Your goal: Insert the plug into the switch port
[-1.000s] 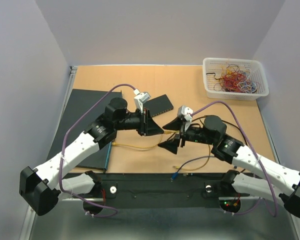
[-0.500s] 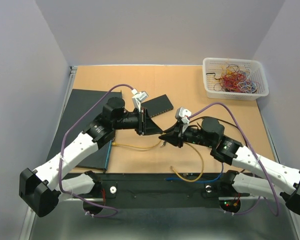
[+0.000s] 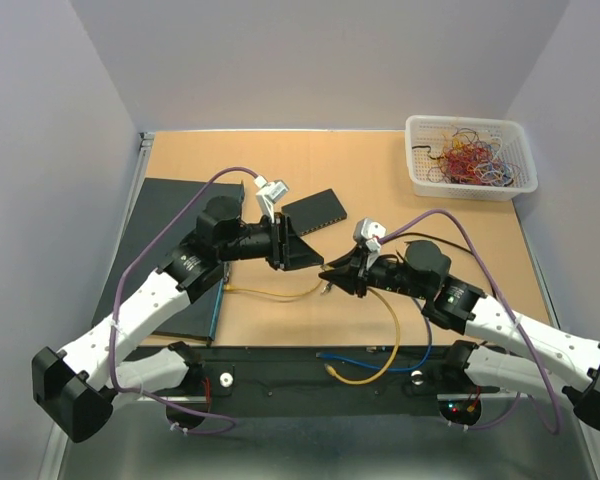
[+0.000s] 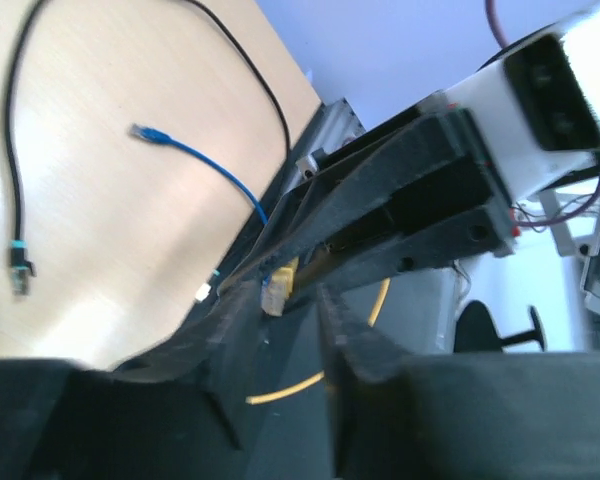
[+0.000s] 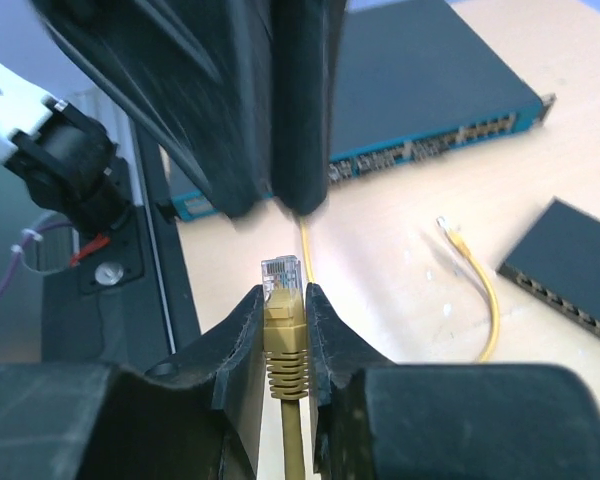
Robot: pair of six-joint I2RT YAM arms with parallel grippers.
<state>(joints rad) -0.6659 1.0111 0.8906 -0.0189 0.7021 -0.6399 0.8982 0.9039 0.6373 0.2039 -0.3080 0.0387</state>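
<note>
Item: yellow plug [image 5: 283, 298], pinched between the fingers of the right hand [image 3: 332, 274], tip showing past them. It hangs in the air on the near side of the small switch [image 3: 315, 208], not touching it. Change: a second ago this hand stood wide at the left hand's fingertips. It has since shut on the plug, and the left hand, narrow until now, has begun to spread, its fingers parted on nothing. Reading: a hand-over, nearly complete. Carriage falls to the right hand; insertion not begun. The plug's cable [image 3: 392, 335] now droops from the small switch's near side toward the arm bases. Not legible: plug hidden between the hands from above; left wrist view blurred; small switch cut off in the right wrist view; port rows there and on the large switch [image 5: 430, 110] too small to tell which is free.
</note>
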